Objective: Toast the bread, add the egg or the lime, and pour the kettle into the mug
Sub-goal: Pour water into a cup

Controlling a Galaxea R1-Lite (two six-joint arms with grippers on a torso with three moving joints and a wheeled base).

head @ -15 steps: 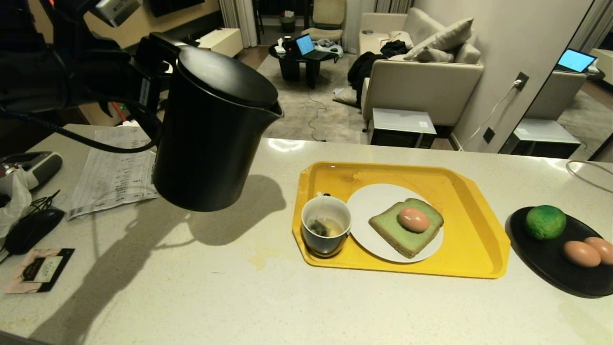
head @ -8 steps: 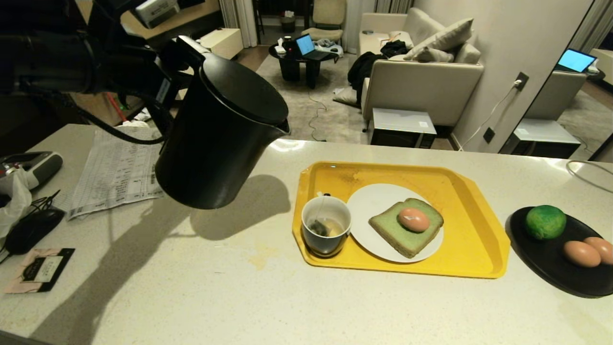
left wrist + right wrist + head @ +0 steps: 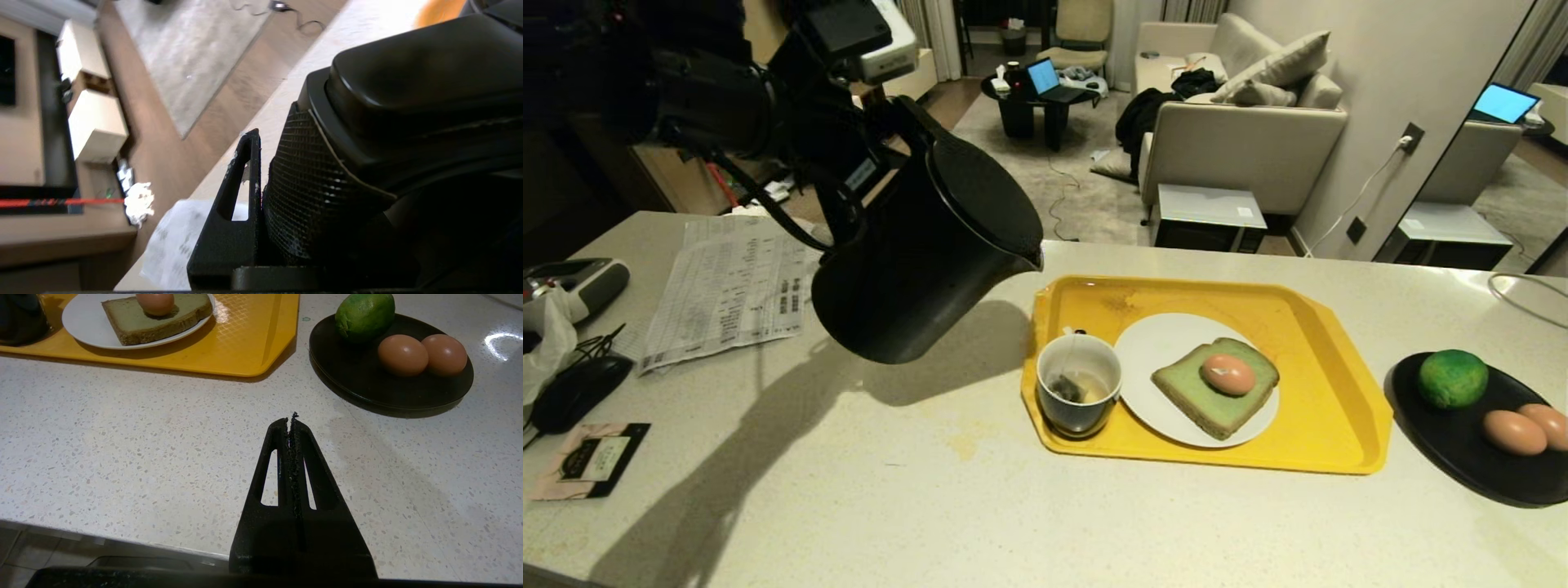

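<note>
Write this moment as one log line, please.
left gripper: tilting kettle toward mug | right gripper: shut, idle | egg: on bread

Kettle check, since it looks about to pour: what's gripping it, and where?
The left gripper holds the kettle by its handle; the right gripper holds nothing.

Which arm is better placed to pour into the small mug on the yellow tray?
Left. The left gripper already holds the tall black kettle, tilted, spout near the small dark mug. The right gripper is shut and empty over bare counter.
</note>
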